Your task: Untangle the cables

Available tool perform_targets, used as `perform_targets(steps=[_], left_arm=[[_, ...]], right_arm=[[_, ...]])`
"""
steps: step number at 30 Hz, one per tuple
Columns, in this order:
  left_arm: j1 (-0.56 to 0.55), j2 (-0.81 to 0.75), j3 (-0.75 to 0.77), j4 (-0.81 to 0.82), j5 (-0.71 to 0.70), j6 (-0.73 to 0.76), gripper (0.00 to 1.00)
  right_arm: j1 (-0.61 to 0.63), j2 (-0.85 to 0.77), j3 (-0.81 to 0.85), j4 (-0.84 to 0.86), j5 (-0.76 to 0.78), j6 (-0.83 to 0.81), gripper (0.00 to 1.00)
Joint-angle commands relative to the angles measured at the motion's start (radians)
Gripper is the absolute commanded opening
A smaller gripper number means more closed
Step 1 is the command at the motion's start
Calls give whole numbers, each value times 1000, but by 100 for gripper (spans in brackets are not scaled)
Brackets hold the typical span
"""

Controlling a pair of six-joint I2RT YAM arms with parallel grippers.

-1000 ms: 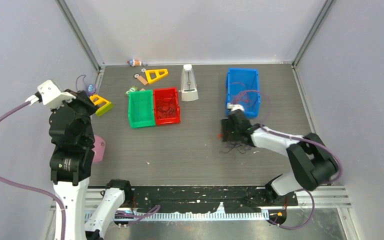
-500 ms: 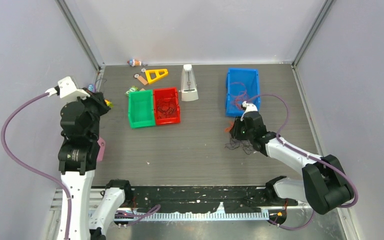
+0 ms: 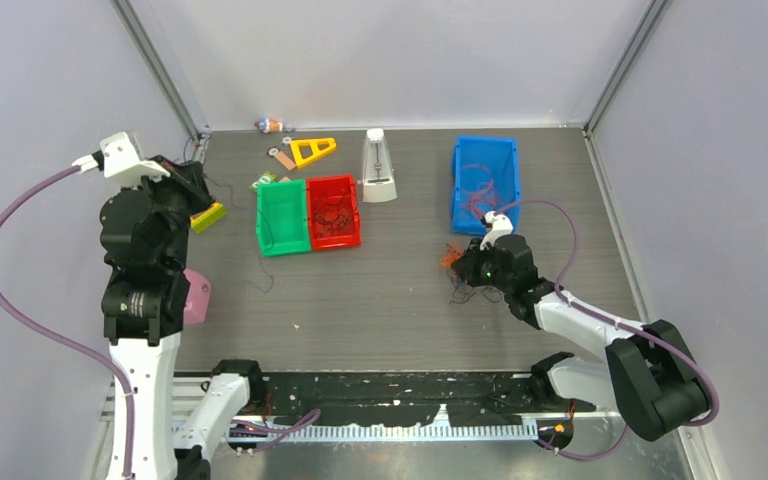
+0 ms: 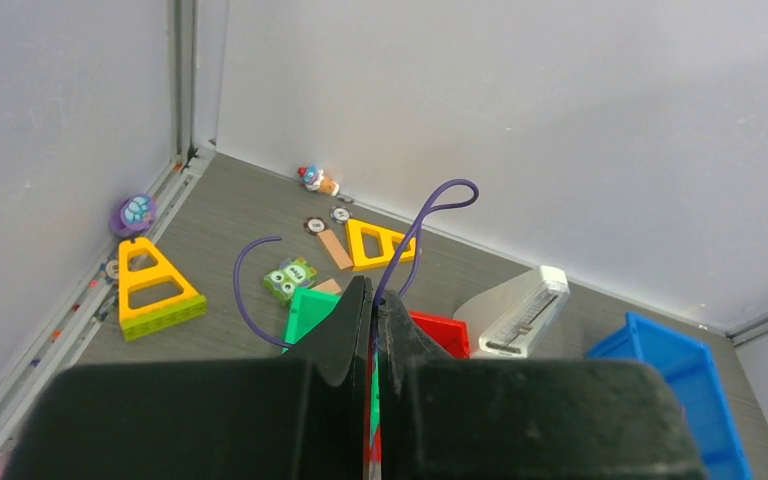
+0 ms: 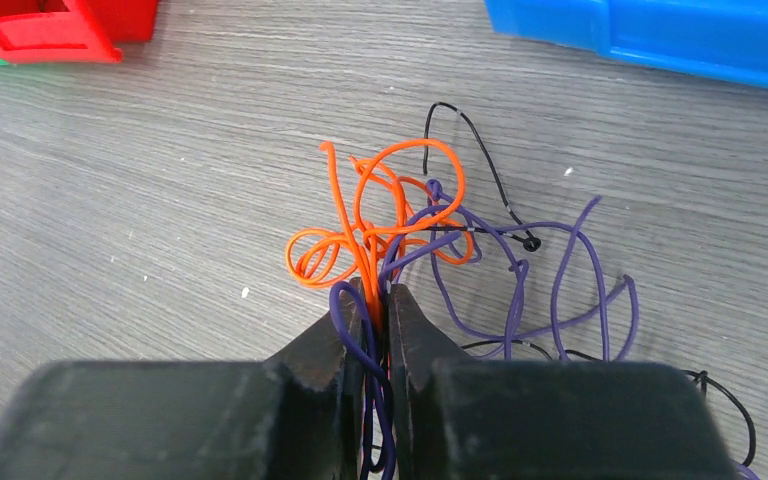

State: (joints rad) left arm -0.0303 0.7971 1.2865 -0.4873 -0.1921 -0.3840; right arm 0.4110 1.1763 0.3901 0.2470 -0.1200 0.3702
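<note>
- Orange-red loops fan out right in front of my right hand (image 5: 380, 300), and its fingers are pressed together on a bundle of orange and dark purple strands.
- That bundle belongs to the clump of cables (image 5: 430, 240), which lies on the grey worktop (image 5: 160, 200). Purple loops sprawl to the right, and a thin black strand (image 5: 480, 150) arches over the top.
- From the top camera, the clump sits just on the near side of the blue bin (image 3: 485, 180), with my right hand low over it.
- Pinkish-red loops lie inside the blue bin too.
- Over on the left, the red bin (image 3: 333, 212) and the green bin (image 3: 280, 218) stand touching side by side, well apart from the clump. A dark tangle shows inside the red one.
- My left hand (image 4: 375, 300) is up over the far-left part of the worktop. It is clamped on a single purple strand (image 4: 415, 225), which rises from the pinch and curls over at its top.
- A second purple arc (image 4: 245, 290) hangs just left of those fingers, and I cannot tell whether it is the same strand.
- Beyond the left hand I see a yellow triangle block (image 4: 155, 290) near the left wall, a second yellow triangle (image 4: 380, 243) further back, and a white metronome (image 4: 520, 315) beside the red bin.
</note>
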Motion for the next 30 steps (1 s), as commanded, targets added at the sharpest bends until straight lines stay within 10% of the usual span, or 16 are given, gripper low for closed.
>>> perform_targets(steps=[1,18,30], left_arm=[[4,46,84,31,52,11,0],[4,292,256,90,92,-26,0],[4,356,-15,206,5,-65,0]], right_arm=[[11,-52,-36,164,-28,6,5],[17,-24,-60,227,-33,15,5],[17,-39,-72,238,-35,22,5]])
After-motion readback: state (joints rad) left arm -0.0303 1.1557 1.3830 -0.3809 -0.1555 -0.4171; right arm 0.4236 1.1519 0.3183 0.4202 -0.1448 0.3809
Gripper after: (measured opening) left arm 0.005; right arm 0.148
